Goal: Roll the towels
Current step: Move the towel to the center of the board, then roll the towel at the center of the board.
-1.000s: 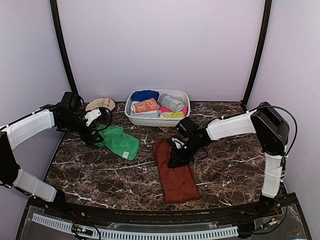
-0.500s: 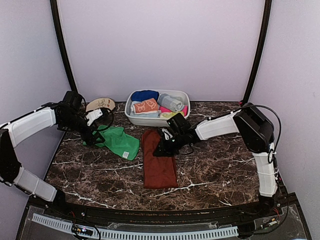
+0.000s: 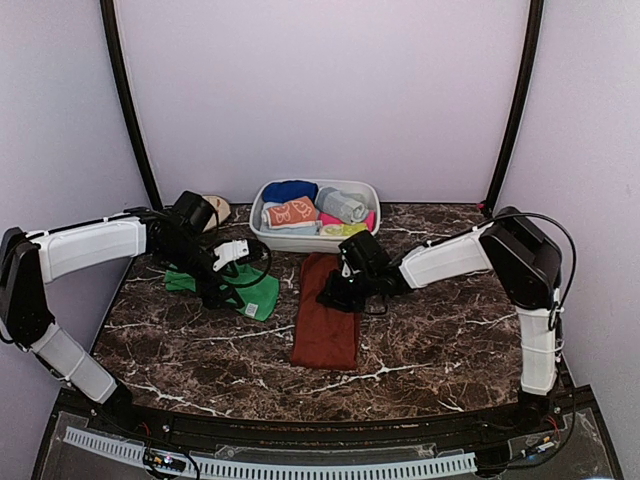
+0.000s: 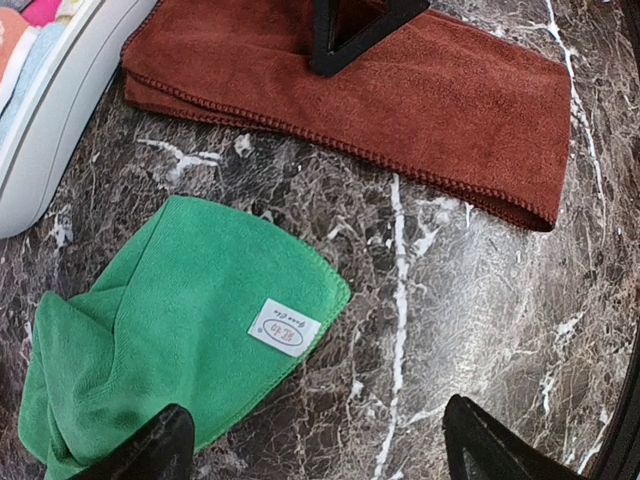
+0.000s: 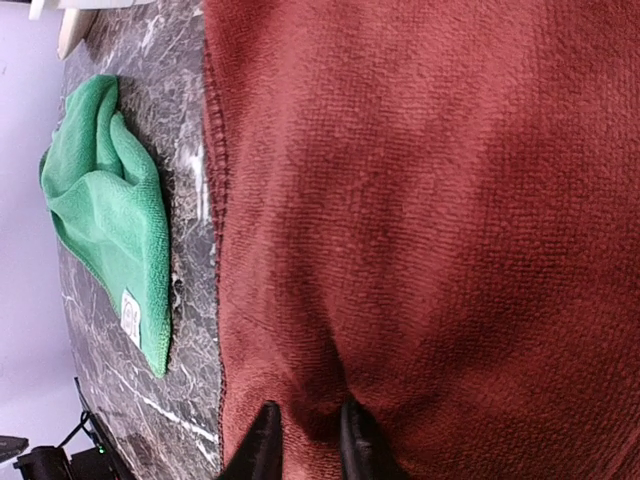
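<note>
A plain rust-brown towel (image 3: 326,320) lies flat and lengthwise at mid-table. My right gripper (image 3: 336,296) presses down on its far half, and in the right wrist view (image 5: 308,442) it is slightly open, with a small ridge of that towel (image 5: 430,200) between the fingertips. A bright green towel (image 3: 258,294) with a white tag (image 4: 285,327) lies crumpled to the left. My left gripper (image 3: 230,292) hovers low over it. In the left wrist view that gripper (image 4: 320,455) is open wide over the green towel's (image 4: 170,340) tagged corner and bare marble. An orange towel with cream prints (image 3: 292,212) sits rolled in the basin.
The white oval basin (image 3: 310,239) stands at the back centre, holding several rolled towels; its rim (image 4: 50,130) lies close to the brown towel's far end. A beige object (image 3: 216,205) sits behind my left wrist. Dark posts rise at both back corners.
My right gripper has dragged the rust-brown towel left and toward the basin. My left arm has swung right, from the green towel's left side to over its tagged right corner.
</note>
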`<control>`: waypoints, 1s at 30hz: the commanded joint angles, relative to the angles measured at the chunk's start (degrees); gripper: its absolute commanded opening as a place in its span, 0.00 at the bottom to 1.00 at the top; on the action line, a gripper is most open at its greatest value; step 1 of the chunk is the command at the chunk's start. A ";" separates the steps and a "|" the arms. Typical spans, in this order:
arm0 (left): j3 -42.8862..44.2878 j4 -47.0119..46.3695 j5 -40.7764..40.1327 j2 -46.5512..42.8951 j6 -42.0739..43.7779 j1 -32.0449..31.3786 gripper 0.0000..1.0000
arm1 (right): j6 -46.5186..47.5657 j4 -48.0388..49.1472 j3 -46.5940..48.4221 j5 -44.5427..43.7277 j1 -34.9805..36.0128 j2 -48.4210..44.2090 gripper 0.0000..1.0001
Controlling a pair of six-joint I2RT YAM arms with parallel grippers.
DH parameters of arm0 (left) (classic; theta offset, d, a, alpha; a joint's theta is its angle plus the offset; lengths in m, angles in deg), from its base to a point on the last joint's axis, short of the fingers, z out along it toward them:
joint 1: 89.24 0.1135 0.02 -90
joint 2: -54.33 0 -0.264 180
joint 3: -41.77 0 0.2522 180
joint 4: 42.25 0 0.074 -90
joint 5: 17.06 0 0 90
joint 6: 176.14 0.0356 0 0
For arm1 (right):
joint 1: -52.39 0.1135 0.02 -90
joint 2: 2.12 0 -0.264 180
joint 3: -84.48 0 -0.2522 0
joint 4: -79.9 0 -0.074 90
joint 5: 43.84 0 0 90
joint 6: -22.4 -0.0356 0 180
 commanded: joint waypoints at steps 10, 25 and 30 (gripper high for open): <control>4.33 -1.14 2.81 0.69 -1.92 -1.46 0.92 | 19.76 -9.36 -11.16 -18.74 2.00 -22.13 0.45; 18.74 -1.10 5.96 17.07 -9.93 -4.14 0.84 | 38.10 -0.17 -34.69 -45.39 11.87 -48.35 1.00; 23.45 -1.26 5.23 22.53 -9.90 -6.81 0.84 | 55.94 6.57 -41.17 -31.21 17.54 -53.47 0.99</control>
